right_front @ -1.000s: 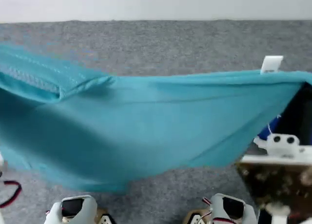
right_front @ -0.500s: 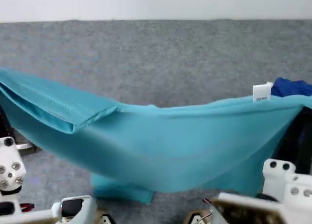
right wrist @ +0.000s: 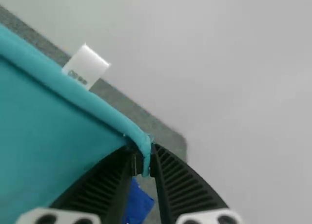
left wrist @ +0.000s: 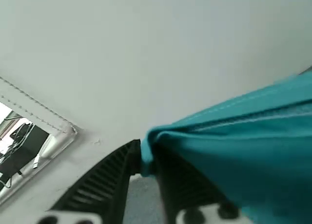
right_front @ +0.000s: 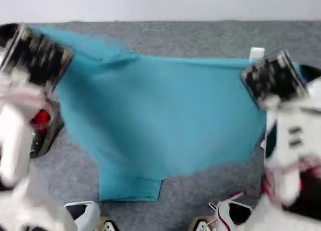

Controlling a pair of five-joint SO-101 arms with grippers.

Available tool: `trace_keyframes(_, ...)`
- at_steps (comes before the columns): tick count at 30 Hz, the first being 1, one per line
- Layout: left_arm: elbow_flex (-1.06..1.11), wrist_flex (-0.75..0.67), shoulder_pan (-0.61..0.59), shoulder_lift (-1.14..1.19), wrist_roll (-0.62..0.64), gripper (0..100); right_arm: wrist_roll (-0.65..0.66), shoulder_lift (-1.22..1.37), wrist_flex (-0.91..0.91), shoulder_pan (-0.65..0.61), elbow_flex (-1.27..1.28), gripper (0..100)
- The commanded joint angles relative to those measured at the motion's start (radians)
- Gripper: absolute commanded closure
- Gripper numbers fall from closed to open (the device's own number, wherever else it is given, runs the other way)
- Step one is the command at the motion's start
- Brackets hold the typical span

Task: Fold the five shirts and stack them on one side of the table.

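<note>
Blocked across the middle of the table (right_front: 200, 37) by the shirt (right_front: 160, 115), hung like a curtain between the left gripper (left wrist: 144, 160) and right gripper (right wrist: 141, 164), both clamped on its top hem. Closed off at the left and right edges by the left arm (right_front: 15, 130) and right arm (right_front: 293, 140), raised beside it. Open along the far edge, corner to corner, behind the shirt. Open also at the near edge on both sides of the shirt's lowest flap, resting on the table. Further crowded by a blue cloth (right wrist: 139, 204) just beside the right gripper.
</note>
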Motion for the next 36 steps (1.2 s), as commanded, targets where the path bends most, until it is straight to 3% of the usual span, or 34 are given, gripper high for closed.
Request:
trace_keyframes(1, 0.180, -0.233, 0.014, 0.035, -0.006, 98, 0.009, 0.007, -0.272, -0.024, 0.292, 98.7)
trace_keyframes(9, 0.483, -0.651, 0.140, 0.164, -0.011, 98, 0.017, 0.041, -0.895, -0.097, 0.792, 98.7)
trace_keyframes(15, 0.464, -0.784, 0.140, 0.367, -0.012, 98, 0.075, 0.259, -1.141, -0.099, 0.802, 98.7)
trace_keyframes(24, 0.300, -0.781, 0.103, 0.605, -0.057, 98, 0.104, 0.633, -1.268, -0.107, 0.535, 98.7)
trace_keyframes(36, 0.263, -0.781, 0.051, 0.612, -0.227, 98, 0.126, 0.932, -1.267, -0.185, 0.264, 98.7)
